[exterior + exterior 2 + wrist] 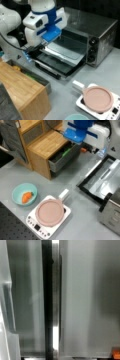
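1 gripper in my feed, over the left edge of the open oven door | fingers: I cannot tell whether apart or together | oven behind it | drawer just beside it | pink pan well apart.
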Available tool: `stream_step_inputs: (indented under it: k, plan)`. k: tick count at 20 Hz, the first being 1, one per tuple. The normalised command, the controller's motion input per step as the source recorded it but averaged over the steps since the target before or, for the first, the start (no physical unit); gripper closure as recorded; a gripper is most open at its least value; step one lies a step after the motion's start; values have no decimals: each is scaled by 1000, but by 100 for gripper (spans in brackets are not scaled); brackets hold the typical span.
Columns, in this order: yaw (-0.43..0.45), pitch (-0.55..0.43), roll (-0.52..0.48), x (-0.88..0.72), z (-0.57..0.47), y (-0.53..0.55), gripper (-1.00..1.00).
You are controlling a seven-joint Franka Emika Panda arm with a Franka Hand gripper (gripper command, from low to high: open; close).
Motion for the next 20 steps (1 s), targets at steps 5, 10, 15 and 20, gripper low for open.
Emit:
stream_step_inputs:
  k: [5,10,15,20]
  plan:
    - [174,31,-21,54,32,-97,-100]
    - [164,64,-5,75,105,-196,-100]
    - [168,105,32,142,190,-376,-100]
    - [131,122,23,197,108,-460,-100]
